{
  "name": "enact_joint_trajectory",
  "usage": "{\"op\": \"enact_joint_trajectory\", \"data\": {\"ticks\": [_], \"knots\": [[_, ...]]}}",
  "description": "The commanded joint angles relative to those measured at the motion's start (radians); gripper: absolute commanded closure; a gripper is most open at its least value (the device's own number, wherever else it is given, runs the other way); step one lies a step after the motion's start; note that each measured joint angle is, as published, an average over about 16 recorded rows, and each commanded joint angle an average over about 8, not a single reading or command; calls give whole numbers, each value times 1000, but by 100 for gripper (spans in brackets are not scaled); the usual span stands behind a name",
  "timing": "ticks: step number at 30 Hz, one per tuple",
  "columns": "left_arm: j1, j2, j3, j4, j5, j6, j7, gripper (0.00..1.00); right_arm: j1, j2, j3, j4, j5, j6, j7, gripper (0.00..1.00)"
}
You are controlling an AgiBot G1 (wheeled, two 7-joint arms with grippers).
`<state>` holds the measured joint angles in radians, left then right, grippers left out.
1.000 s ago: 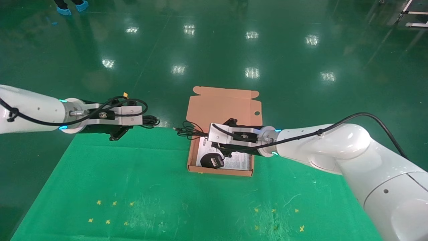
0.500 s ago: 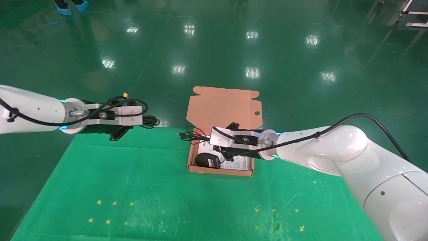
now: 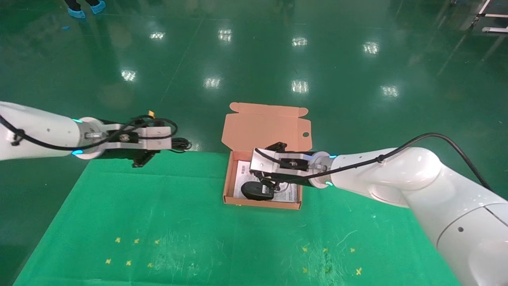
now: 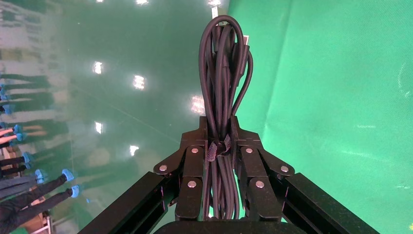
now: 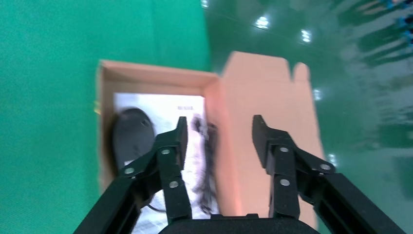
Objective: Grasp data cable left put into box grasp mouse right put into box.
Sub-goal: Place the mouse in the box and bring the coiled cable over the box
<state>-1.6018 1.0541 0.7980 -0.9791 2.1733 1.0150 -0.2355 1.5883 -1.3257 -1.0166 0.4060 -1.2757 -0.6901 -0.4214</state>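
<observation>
The salmon-orange box (image 3: pixel 227 180) stands open at the far middle of the green mat, its flap lid (image 3: pixel 266 127) laid back. The black mouse (image 3: pixel 257 191) lies inside on the white printed sheet (image 3: pixel 241 177). In the right wrist view the mouse (image 5: pixel 131 136) and its cord (image 5: pixel 207 146) rest in the box (image 5: pixel 156 75). My right gripper (image 3: pixel 266 174) hovers just above the box, open and empty (image 5: pixel 220 127). My left gripper (image 3: pixel 174 143) is off the mat's far left edge, shut on the looped black data cable (image 4: pixel 221 63), held about mid-bundle (image 4: pixel 219 124).
The green mat (image 3: pixel 178 222) covers the table, with small yellow cross marks (image 3: pixel 131 250) near the front. Beyond the far edge is glossy green floor (image 3: pixel 254 59). The box lid has one round hole (image 3: pixel 304 134).
The mouse has settled flat in the box, and its cord, which hung over the box's left wall, is now inside. My right gripper shifted slightly right. The left arm barely moved.
</observation>
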Motion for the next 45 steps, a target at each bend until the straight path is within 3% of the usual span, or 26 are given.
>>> {"op": "enact_joint_trajectory", "data": {"ticks": [1, 11, 22, 30, 45], "knots": [[6, 5, 0, -1, -7, -5, 3, 100, 1, 9, -1, 14, 2, 4, 3, 0], [38, 144, 6, 166, -68, -156, 164, 100, 35, 151, 5, 124, -15, 19, 14, 0], [47, 297, 10, 389, -186, -306, 393, 100, 43, 316, -19, 295, -78, 45, 104, 0], [66, 316, 84, 405, -330, -375, 475, 100, 32, 418, -38, 425, -122, 68, 194, 0], [62, 319, 301, 370, -554, -462, 479, 100, 26, 525, -61, 568, -181, 95, 332, 0]]}}
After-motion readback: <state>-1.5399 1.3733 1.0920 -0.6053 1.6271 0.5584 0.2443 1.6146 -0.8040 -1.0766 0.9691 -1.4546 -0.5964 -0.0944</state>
